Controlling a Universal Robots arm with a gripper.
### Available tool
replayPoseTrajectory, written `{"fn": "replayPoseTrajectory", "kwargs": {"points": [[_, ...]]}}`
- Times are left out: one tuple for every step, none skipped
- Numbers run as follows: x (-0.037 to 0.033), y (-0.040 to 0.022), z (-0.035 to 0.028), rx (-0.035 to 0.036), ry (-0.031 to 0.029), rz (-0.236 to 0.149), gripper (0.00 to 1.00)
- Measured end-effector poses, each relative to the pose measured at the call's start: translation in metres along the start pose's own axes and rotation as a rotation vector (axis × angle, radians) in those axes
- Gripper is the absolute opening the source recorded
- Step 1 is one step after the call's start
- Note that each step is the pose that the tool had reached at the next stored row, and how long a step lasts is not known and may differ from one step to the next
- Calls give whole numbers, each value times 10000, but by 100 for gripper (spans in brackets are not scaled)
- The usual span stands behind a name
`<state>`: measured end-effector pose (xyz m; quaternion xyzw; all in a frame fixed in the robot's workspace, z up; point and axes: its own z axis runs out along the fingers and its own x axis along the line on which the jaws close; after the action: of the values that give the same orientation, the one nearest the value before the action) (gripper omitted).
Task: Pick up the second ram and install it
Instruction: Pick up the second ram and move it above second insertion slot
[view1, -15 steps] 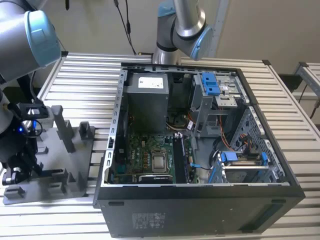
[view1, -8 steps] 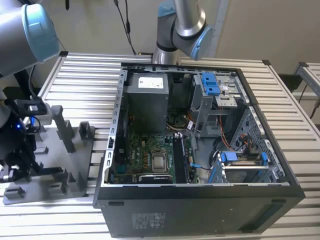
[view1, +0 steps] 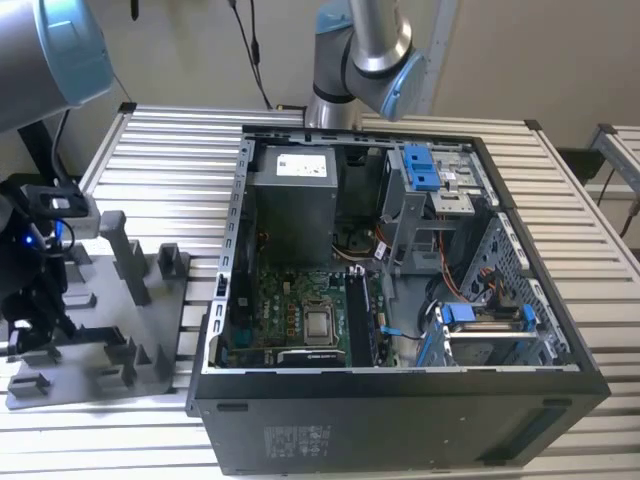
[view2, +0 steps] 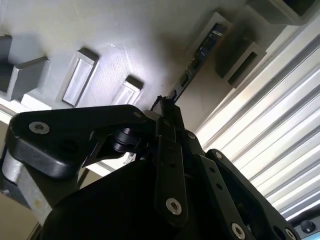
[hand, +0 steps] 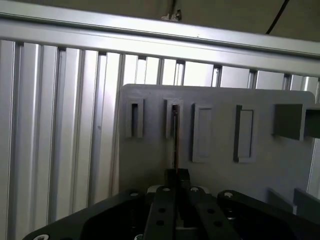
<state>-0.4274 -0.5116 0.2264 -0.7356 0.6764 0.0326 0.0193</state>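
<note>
Black gripper (hand: 177, 173) fingers clamp the thin dark memory stick (hand: 175, 140) in the grey fixture plate's (hand: 220, 175) edge slot, seemingly mid-pickup, wanting a straight lift.

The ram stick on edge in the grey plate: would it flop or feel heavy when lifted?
The second ram looks thin and flat, so probably light and stiff. Standing on edge in the grey fixture plate, it would likely topple without that slot.

Exterior view looks down; both wrist views, seemingly close, share the plate (hand: 215, 175) (view2: 125, 40).
</note>
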Motion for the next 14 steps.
{"fn": "replayPoseTrajectory", "kwargs": {"points": [[-2, 0, -21, 0, 0, 4, 14], [-4, 1, -41, 0, 0, 9, 14], [-5, 2, -64, 0, 0, 12, 14], [-7, 2, -83, 1, -1, 15, 14], [-8, 2, -100, 1, -2, 17, 14], [-9, 2, -115, 2, -2, 21, 14], [-11, 3, -131, 2, -2, 25, 14], [-12, 3, -145, 2, -2, 31, 14], [-12, 3, -156, 3, -2, 41, 14], [-13, 3, -163, 5, -2, 65, 14], [-13, 3, -167, 9, -4, 108, 14], [-13, 3, -170, 14, -5, 165, 14], [-13, 3, -175, 18, -5, 236, 14], [-14, 3, -179, 24, -6, 324, 14]]}}
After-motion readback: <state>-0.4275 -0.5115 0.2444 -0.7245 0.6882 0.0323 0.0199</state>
